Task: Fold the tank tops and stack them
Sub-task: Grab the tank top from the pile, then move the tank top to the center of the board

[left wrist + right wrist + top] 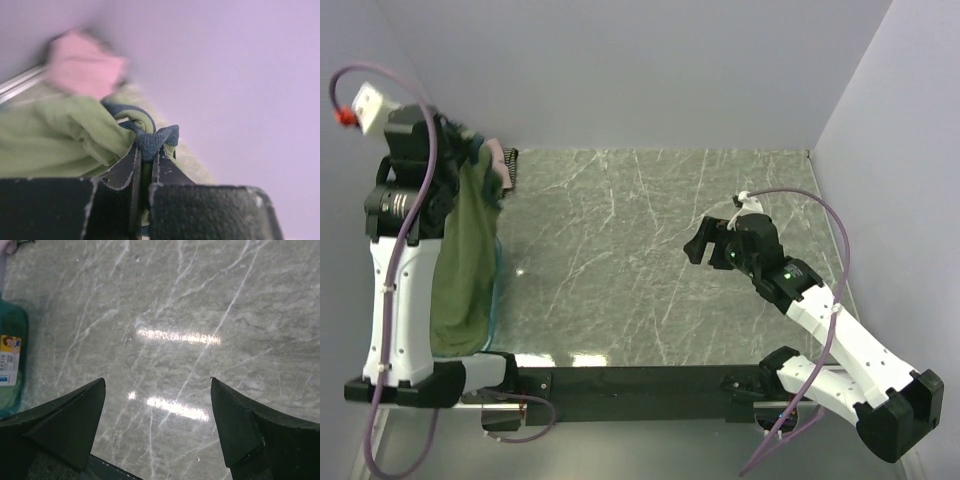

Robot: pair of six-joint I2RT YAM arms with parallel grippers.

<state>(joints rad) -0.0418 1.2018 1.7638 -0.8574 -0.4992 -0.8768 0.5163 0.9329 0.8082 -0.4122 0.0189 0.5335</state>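
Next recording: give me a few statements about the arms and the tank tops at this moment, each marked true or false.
1. The left gripper is shut on the navy trim of the olive-green tank top. True.
2. The right gripper is clamped on a pink shirt. False: its jaws stand wide apart over the bare table and hold nothing.
3. The olive-green tank top lies folded flat in the middle of the table. False: it hangs down unfolded from the left gripper at the table's left side.
4. A teal bin shows at the left edge of the right wrist view. True.
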